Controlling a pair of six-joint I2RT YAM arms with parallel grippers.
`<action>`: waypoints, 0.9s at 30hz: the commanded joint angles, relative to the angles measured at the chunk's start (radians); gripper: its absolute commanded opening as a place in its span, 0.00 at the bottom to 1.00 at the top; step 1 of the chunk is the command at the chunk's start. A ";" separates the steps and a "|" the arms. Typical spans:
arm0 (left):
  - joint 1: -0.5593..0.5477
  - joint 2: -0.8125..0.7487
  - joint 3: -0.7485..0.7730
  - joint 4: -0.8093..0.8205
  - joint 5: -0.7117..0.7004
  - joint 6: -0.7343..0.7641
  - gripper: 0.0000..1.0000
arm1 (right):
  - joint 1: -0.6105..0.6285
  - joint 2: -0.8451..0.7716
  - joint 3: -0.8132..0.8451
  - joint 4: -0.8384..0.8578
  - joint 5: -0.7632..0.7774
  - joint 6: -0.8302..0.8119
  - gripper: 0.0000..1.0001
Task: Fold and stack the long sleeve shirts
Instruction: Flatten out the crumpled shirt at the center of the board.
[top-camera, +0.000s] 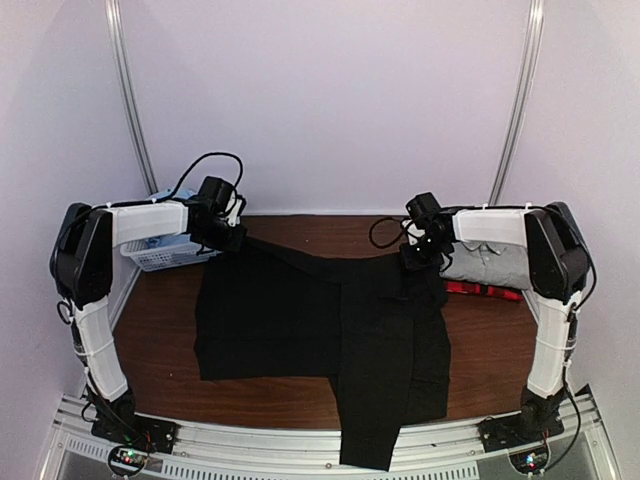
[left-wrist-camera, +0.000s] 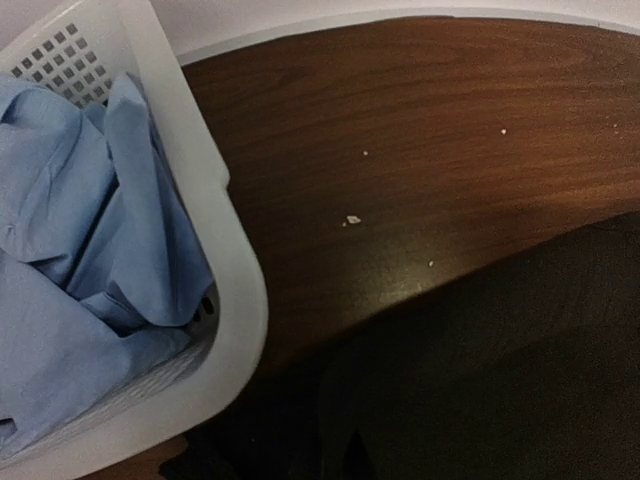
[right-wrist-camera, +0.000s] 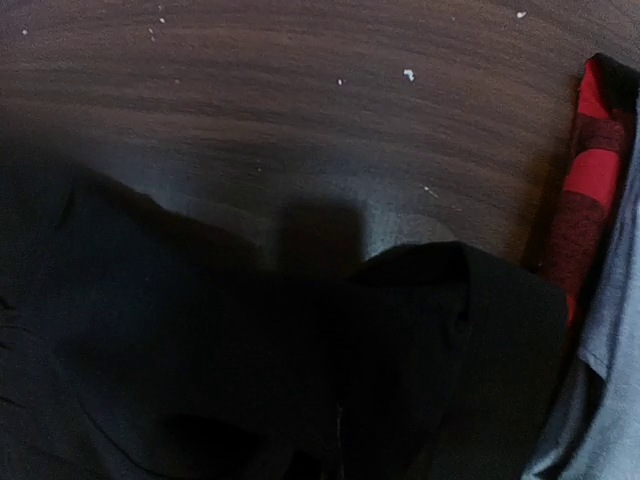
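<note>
A plain black long sleeve shirt (top-camera: 300, 320) lies spread across the wooden table (top-camera: 500, 350), one sleeve (top-camera: 365, 440) hanging over the near edge. My left gripper (top-camera: 228, 243) is shut on its far left corner. At its far right corner my right gripper (top-camera: 415, 258) is shut too, and the far hem runs stretched between the two. Both wrist views show dark cloth (left-wrist-camera: 500, 360) (right-wrist-camera: 200, 330) where the fingers are, so the fingers themselves are lost in it. A folded grey shirt (top-camera: 490, 265) lies on a red-and-black plaid shirt (top-camera: 485, 291) at the right. The light blue shirt (left-wrist-camera: 90, 220) is crumpled in the basket.
The white mesh basket (top-camera: 150, 262) stands at the far left, its rim (left-wrist-camera: 230, 270) close beside my left gripper. The plaid shirt (right-wrist-camera: 590, 170) and grey shirt (right-wrist-camera: 600, 400) lie just right of my right gripper. White walls and two metal poles close the back.
</note>
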 joint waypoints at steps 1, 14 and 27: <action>0.002 -0.006 0.066 0.119 -0.028 0.014 0.00 | 0.002 0.022 0.070 0.100 0.035 -0.047 0.00; 0.001 0.131 0.243 0.124 -0.054 0.089 0.00 | -0.043 0.076 0.157 0.073 0.274 -0.072 0.00; 0.003 0.343 0.455 0.077 -0.026 0.122 0.06 | -0.097 0.081 0.164 0.070 0.334 -0.066 0.00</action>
